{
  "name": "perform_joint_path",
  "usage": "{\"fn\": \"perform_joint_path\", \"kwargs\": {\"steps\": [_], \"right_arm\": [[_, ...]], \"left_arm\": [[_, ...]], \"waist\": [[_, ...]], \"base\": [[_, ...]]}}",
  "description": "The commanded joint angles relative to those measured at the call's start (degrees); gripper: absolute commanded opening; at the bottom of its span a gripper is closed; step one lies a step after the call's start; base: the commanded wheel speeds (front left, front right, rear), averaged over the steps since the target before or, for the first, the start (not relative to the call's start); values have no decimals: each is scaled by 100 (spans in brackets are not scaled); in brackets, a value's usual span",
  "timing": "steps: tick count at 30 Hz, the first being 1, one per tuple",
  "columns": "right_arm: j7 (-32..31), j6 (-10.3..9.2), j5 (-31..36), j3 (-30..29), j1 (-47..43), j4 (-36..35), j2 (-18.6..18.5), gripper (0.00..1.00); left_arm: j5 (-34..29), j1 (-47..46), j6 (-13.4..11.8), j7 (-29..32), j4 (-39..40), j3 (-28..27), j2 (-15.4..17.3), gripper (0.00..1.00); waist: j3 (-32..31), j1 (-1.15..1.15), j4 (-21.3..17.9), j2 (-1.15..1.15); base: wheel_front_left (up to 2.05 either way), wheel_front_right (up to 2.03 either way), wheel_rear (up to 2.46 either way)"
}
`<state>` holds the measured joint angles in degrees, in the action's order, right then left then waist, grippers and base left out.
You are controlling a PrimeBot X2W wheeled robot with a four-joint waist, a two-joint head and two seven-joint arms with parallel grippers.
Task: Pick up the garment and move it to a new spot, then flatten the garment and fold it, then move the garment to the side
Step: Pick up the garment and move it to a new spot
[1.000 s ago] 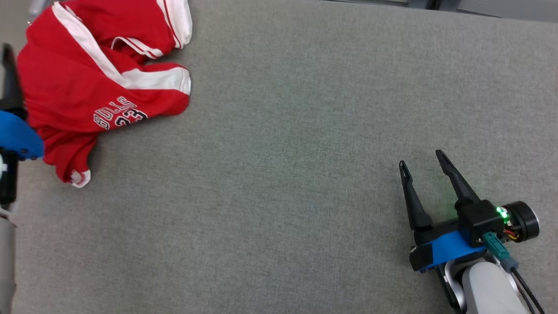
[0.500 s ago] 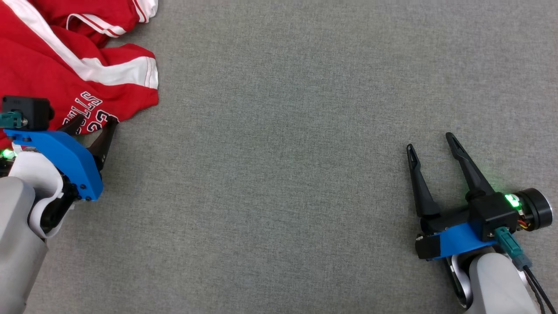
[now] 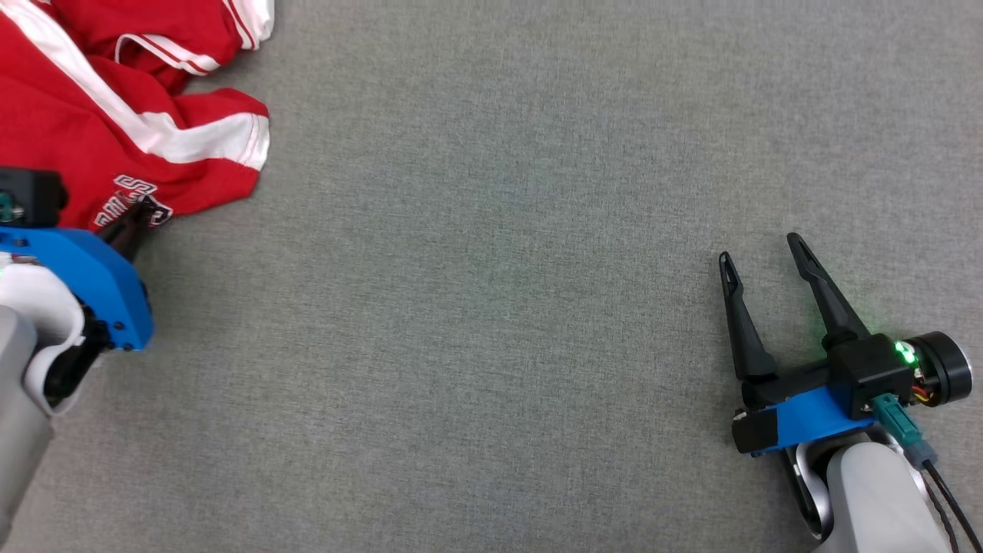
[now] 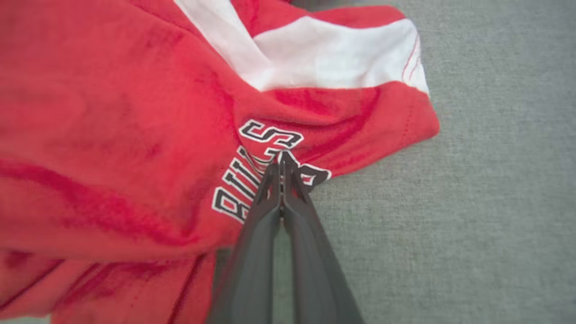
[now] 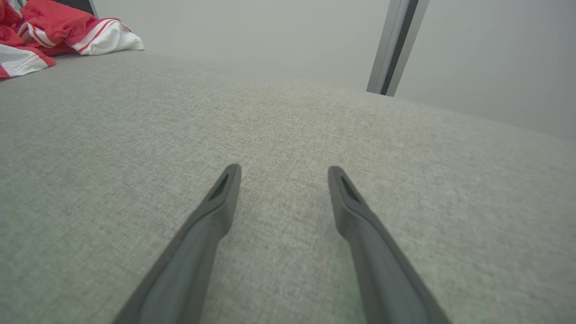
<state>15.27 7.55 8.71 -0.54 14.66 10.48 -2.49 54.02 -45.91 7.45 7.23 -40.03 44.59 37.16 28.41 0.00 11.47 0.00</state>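
L gripper (image 4: 281, 158) has jaws pinched together on the garment (image 3: 84, 130) edge by the lettering, at the mat's (image 3: 491, 307) far-left corner, prob. to lift it, while R gripper (image 3: 760, 250) idles w/ jaws apart, well away.

The garment (image 3: 46, 115) is a red sports piece with broad white stripes and thin red piping. Its black, white-edged BULLS lettering (image 4: 238, 191) is creased near one edge. It lies crumpled in loose folds, not flattened, on the grey woven surface (image 3: 491, 269) at about 10 o'clock in the head view, running past the frame's edge there. The left gripper (image 4: 281, 157) pinches the cloth at the lettering, fingers pressed together.
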Motion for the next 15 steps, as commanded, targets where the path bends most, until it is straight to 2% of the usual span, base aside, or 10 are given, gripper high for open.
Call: {"fn": "perform_joint_path", "kwargs": {"steps": [1, 8, 15], "right_arm": [[-16, -11, -36, -42, -58, 137, -68, 100], [-9, -7, -282, 114, -69, 239, -52, 100], [-8, -7, -583, 137, -155, 387, -52, 100]], "left_arm": [[35, -106, -1, -79, -33, 34, 84, 0], [92, -200, 0, -444, -71, 324, 412, 0], [46, -382, 0, -739, 211, 530, 794, 0]], "waist": [[-77, 0, -17, 0], [-567, 0, -62, 0], [-1172, 0, -242, 0]], "base": [[0, 0, 0], [0, 0, 0], [0, 0, 0]]}}
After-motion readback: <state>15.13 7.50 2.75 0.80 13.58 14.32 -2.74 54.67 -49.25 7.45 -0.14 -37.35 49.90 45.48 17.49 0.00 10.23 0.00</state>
